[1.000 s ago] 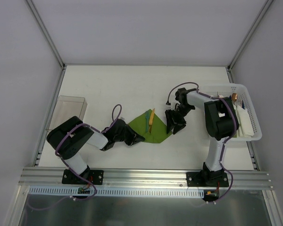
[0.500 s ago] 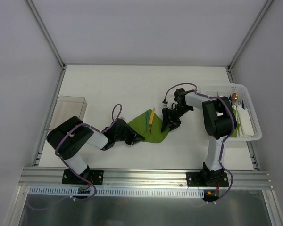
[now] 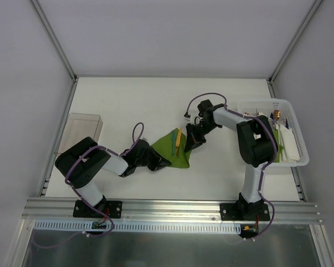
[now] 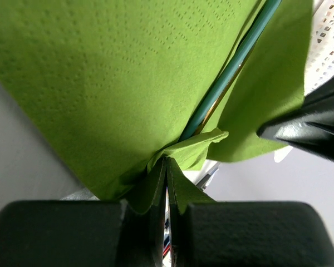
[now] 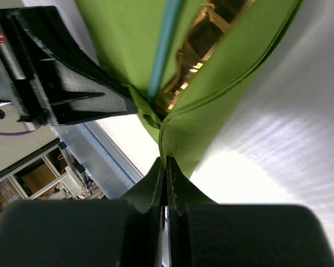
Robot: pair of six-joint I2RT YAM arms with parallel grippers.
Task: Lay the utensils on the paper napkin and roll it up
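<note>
**Top external view.** The paper napkin (image 3: 168,149) lies at mid-table with the utensils (image 3: 178,142) on it, running near to far. The left gripper (image 3: 162,163) sits at the napkin's near-left corner and the right gripper (image 3: 188,147) at its right edge, whose flap looks folded in toward the utensils. We judge that placing is done and rolling has only begun. From this height we cannot read either pair of jaws. The contents of the white basket (image 3: 267,102) at far right are too small to identify, and the clear container (image 3: 80,130) at left shows nothing we can make out.

**Left wrist view.** The left gripper (image 4: 167,192) has its jaws pressed together on a crumpled corner of the paper napkin (image 4: 100,83). A teal handle with a gold-coloured edge beneath it crosses the sheet. The ends are cut off, so we cannot count the pieces.

**Right wrist view.** The right gripper (image 5: 166,178) pinches a doubled fold of the napkin between jaws pressed together. The flap stands lifted over the utensils (image 5: 178,50), one teal and one gold-coloured.

**Next move, in our judgement.** The right-hand flap should be carried leftward over the utensils while the left corner is held taut. Thin paper may tear, and the cutlery may slide out.
</note>
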